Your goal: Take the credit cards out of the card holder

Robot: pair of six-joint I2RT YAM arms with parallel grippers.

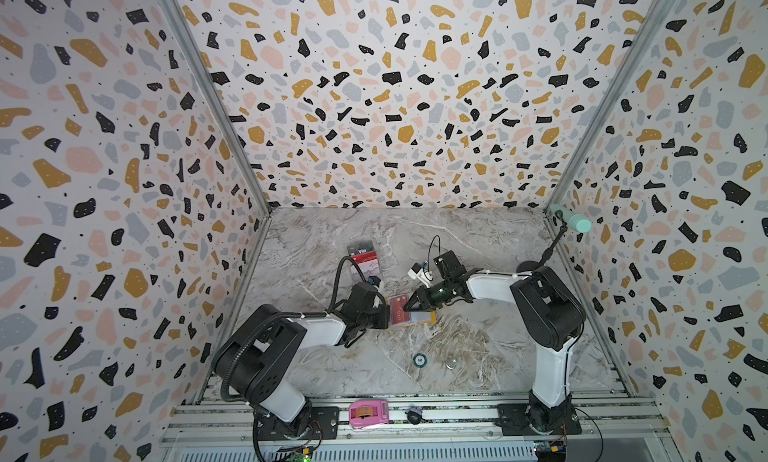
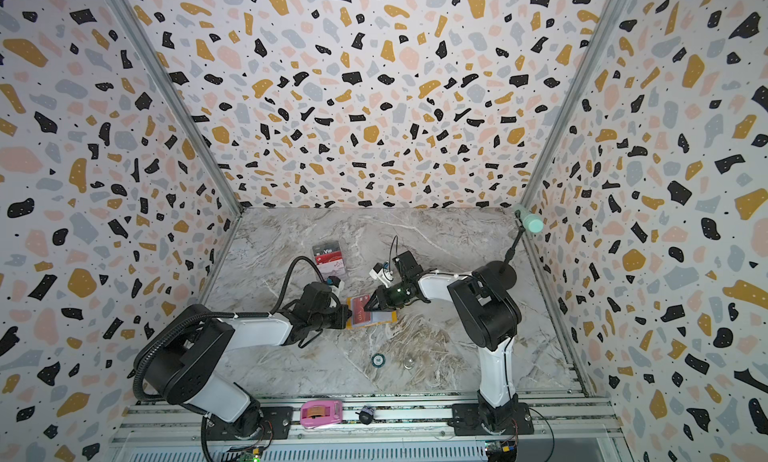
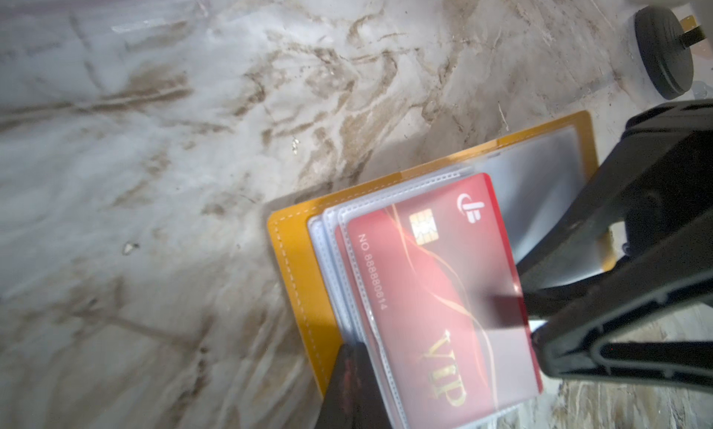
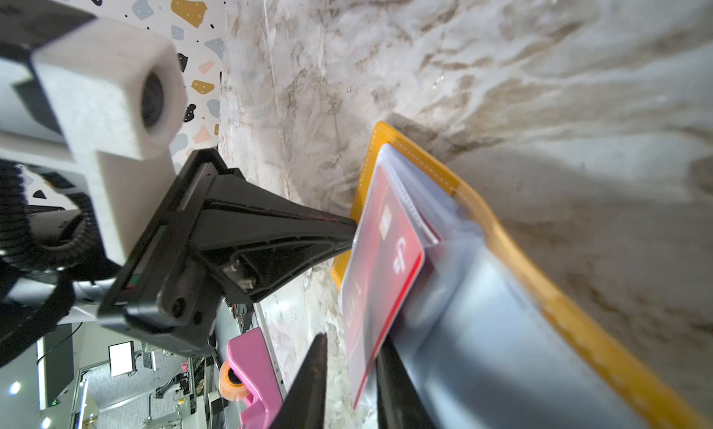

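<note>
The mustard-yellow card holder (image 1: 409, 325) (image 2: 370, 323) lies open on the marble table, its clear sleeves fanned up. A red card (image 1: 401, 308) (image 3: 436, 292) (image 4: 382, 261) with gold "VIP" lettering sits in the top sleeve. My left gripper (image 1: 386, 314) (image 3: 351, 350) is shut on the holder's left edge. From the right, my right gripper (image 1: 409, 304) (image 4: 353, 350) straddles the red card's edge; one finger is beside it and a gap shows at the other. At the back left, a black "Vip" card (image 1: 362, 248) and a white marked card (image 1: 372, 266) rest in a clear stand.
A pink tape dispenser (image 1: 369, 413) and a small dark object (image 1: 412, 415) sit on the front rail. A round token (image 1: 420, 359) and a clear disc (image 1: 451, 362) lie on the table's front. A teal-tipped rod on a black base (image 1: 530, 266) stands at the right wall.
</note>
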